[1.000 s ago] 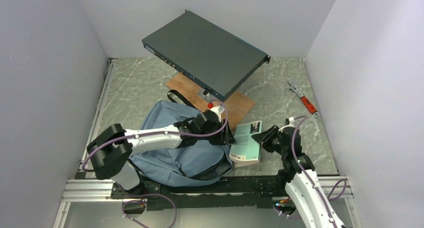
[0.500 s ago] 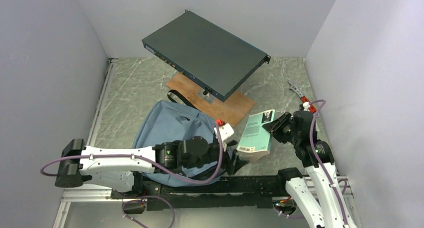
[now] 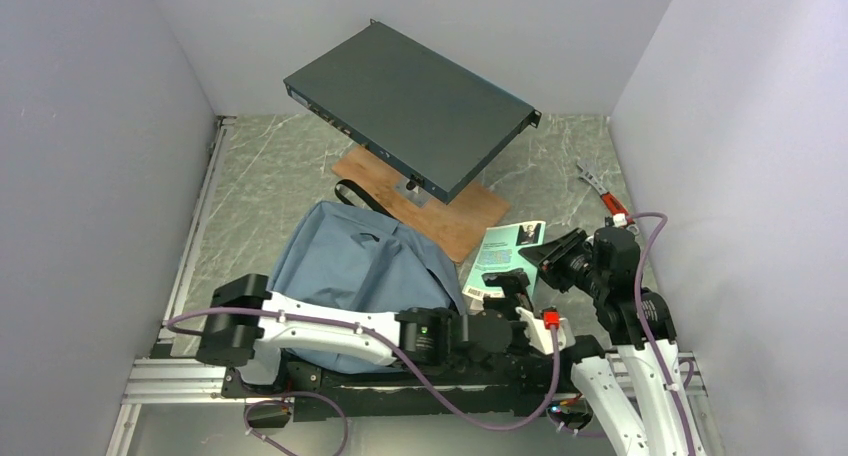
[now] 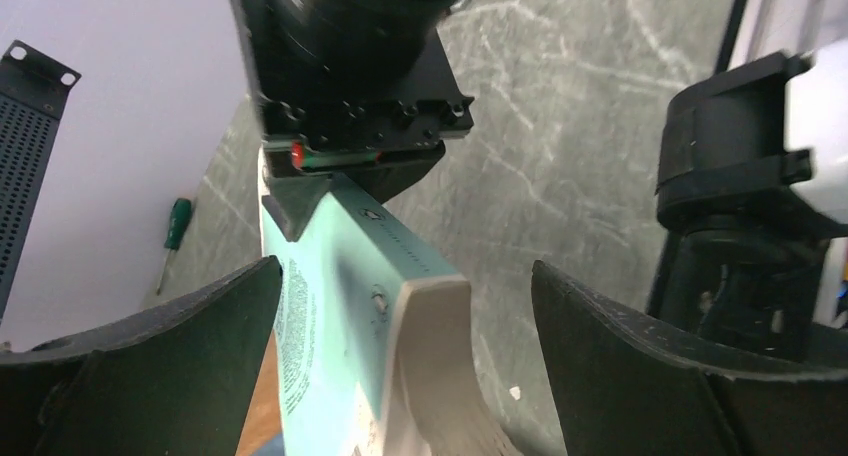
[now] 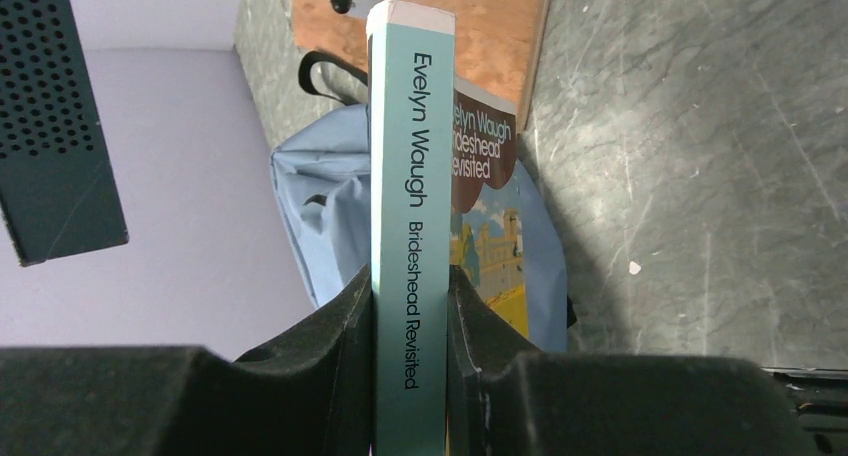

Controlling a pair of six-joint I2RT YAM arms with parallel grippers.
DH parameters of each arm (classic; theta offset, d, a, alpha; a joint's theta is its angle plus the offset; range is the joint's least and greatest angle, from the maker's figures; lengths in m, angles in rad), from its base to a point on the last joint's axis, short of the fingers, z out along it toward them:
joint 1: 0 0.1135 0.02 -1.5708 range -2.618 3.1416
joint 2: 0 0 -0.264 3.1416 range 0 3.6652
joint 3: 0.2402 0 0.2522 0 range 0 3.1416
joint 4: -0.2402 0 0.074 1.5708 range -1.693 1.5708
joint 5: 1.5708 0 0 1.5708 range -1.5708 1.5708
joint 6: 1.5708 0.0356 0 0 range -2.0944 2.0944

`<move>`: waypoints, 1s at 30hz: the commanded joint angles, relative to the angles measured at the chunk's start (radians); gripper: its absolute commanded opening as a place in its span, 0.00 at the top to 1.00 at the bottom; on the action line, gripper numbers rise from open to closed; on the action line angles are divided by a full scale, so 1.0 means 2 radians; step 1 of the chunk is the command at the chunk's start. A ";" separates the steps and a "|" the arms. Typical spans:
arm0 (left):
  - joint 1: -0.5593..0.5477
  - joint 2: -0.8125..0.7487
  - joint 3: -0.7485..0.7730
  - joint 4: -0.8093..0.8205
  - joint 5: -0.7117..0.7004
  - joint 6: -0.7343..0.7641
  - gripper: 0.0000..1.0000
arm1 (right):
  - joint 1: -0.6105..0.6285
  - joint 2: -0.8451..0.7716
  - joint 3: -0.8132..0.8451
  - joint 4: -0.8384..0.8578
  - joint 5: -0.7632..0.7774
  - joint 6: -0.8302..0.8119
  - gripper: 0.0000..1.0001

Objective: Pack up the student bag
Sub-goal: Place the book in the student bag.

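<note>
The student bag (image 3: 350, 266) is a light blue-grey backpack lying flat at the table's left centre. It also shows in the right wrist view (image 5: 320, 206). My right gripper (image 3: 558, 256) is shut on a teal paperback (image 3: 505, 256), "Brideshead Revisited", and holds it off the table to the right of the bag. In the right wrist view the jaws (image 5: 410, 336) clamp the book's spine (image 5: 410, 176). My left gripper (image 3: 505, 288) is open at the book's near end. In the left wrist view its fingers (image 4: 400, 366) stand wide on either side of the book (image 4: 340, 306) without touching it.
A dark flat metal box (image 3: 410, 106) stands on a post above a wooden board (image 3: 455, 216) behind the bag. A red-handled tool (image 3: 607, 198) lies at the right near the wall. A green screwdriver (image 4: 176, 226) shows in the left wrist view. Walls close three sides.
My left arm has swung off the bag and along the front edge to the book's near end. My right gripper has lifted the book almost straight up.
</note>
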 commanded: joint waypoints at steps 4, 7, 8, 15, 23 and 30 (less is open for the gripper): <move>-0.002 0.051 0.057 -0.032 -0.122 0.034 0.00 | 0.001 -0.021 0.043 0.024 -0.021 0.036 1.00; -0.002 0.060 0.054 -0.027 -0.169 0.048 0.05 | 0.001 -0.022 0.056 0.016 -0.019 0.034 1.00; -0.002 0.058 0.049 -0.026 -0.173 0.049 0.07 | 0.001 -0.023 0.060 0.016 -0.019 0.034 1.00; 0.000 0.034 0.022 -0.064 -0.195 0.002 0.18 | 0.001 -0.020 0.081 0.015 -0.020 0.030 1.00; 0.013 0.012 0.038 -0.159 -0.189 -0.076 0.67 | 0.001 -0.013 0.090 0.048 -0.055 -0.024 1.00; 0.057 -0.096 0.026 -0.210 -0.070 -0.166 1.00 | 0.001 0.002 0.062 0.097 -0.125 -0.184 0.38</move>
